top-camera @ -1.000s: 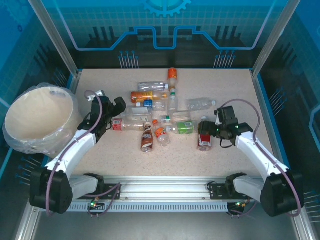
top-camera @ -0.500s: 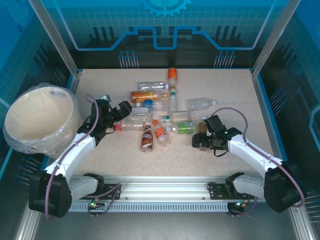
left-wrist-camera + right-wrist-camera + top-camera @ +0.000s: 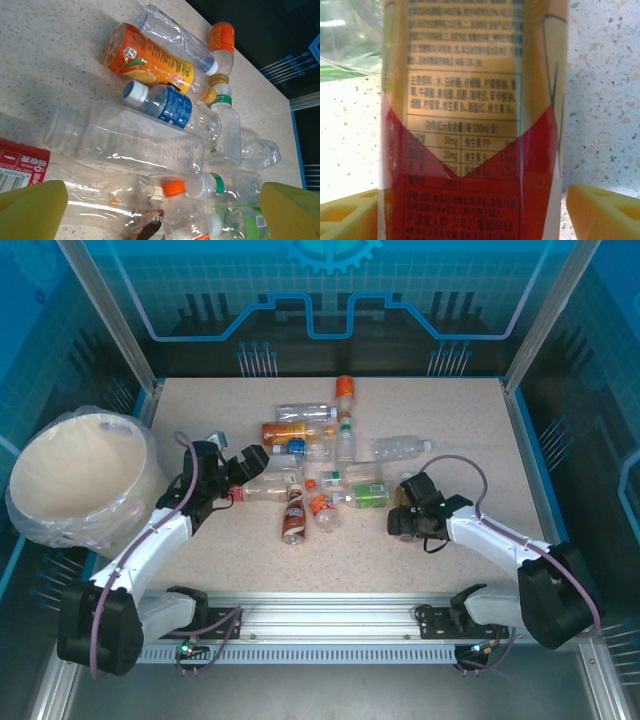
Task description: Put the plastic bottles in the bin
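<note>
Lowered since the earlier frame, the right gripper (image 3: 402,521) straddles one red-and-gold labelled plastic bottle (image 3: 470,125), but its grip cannot be told. The left gripper (image 3: 243,468) hangs wide open and empty over roughly twelve other plastic bottles (image 3: 300,450), right of one cream-white round bin (image 3: 60,490).

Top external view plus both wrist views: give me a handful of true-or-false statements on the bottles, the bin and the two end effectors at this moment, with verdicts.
1. The left end effector is open and holds nothing. True.
2. The orange-labelled bottle stands upright. False: it lies on its side on the table.
3. The red-and-gold labelled bottle sits between the fingers of the right end effector. True.
4. The bin stands on the right arm's side. False: it stands at the left, beside the left arm.
5. The blue-labelled bottle has an orange cap. False: its cap is white.
</note>
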Controlling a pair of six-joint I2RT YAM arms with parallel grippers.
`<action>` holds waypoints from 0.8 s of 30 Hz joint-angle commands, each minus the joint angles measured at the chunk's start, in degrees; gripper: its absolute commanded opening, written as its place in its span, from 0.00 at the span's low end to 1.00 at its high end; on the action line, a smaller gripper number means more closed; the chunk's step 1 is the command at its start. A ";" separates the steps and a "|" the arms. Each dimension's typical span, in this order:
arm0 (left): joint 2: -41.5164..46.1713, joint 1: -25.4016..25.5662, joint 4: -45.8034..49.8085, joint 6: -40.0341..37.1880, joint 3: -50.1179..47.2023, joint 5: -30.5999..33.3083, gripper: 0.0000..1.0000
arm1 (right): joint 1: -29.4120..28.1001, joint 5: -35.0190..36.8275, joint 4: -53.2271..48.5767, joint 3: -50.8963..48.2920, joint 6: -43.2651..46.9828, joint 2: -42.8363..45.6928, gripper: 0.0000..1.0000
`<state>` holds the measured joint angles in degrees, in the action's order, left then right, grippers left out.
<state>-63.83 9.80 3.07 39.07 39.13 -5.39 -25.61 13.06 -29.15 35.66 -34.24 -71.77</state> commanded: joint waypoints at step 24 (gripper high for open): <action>-5.69 13.34 -16.90 3.15 5.12 -15.09 0.99 | -9.37 -1.55 4.12 11.26 8.86 12.04 0.48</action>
<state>-69.38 21.76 -6.33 41.74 43.66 -16.36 -33.32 17.78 -30.63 45.21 -29.52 -59.70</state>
